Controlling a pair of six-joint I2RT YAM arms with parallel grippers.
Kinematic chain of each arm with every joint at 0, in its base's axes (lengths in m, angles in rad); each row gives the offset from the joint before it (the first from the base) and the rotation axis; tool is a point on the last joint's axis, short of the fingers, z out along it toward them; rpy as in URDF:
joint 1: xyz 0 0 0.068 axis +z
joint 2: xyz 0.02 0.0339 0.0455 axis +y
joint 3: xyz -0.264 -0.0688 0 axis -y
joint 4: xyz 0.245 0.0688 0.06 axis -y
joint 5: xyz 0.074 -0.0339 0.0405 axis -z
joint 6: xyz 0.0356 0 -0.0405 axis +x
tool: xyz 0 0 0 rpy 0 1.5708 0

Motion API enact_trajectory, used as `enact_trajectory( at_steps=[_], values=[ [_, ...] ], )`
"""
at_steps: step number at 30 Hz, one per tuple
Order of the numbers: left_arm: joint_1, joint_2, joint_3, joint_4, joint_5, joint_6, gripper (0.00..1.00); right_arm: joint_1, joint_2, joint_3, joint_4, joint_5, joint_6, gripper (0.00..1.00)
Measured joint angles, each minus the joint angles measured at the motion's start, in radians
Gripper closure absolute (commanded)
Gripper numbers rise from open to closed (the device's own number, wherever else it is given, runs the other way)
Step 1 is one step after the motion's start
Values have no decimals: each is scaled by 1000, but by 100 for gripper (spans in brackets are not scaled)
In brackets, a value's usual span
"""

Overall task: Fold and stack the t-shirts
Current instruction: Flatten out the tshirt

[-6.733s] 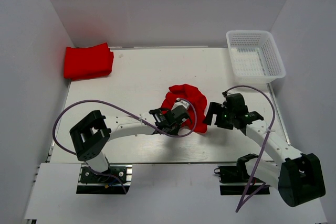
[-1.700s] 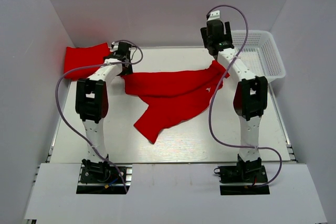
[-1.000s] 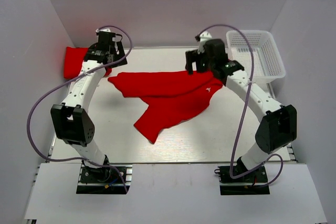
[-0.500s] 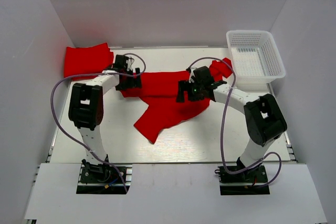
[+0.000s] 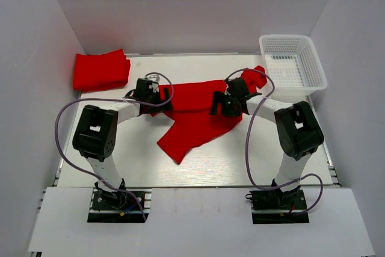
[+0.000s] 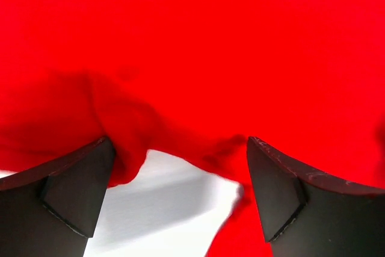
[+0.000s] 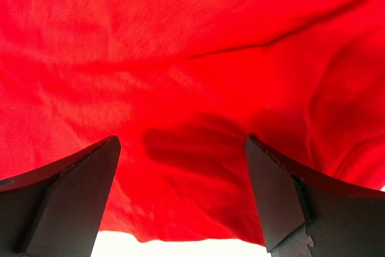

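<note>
Red t-shirt (image 5: pixel 195 118) lies spread but rumpled mid-desk (image 5: pixel 240 161), a folded shirt (image 5: pixel 101 70) in the far-left corner; left jaws and right jaws wide, empty, low over its left end and middle; flattening judged in hand, next needs a pinch on cloth.

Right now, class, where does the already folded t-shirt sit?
In the top view, the folded t-shirt lies at the far left corner of the table, apart from the spread t-shirt and opposite the white basket.
</note>
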Motion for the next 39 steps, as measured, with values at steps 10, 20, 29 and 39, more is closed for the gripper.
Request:
enact_trajectory(
  at_steps=[10,20,29,39],
  values=[
    [-203,-140,-158,1,69,-69,0,-116,32,54,-47,57,36,10],
    [-272,-282,-125,-307,32,-108,0,-145,29,101,-185,170,-95,10],
    [-204,-331,54,-570,-261,-229,0,-119,-293,2,-222,163,-126,10],
    [27,-359,-94,-638,-367,-308,0,140,-516,-197,-263,147,-108,10]
  ],
)
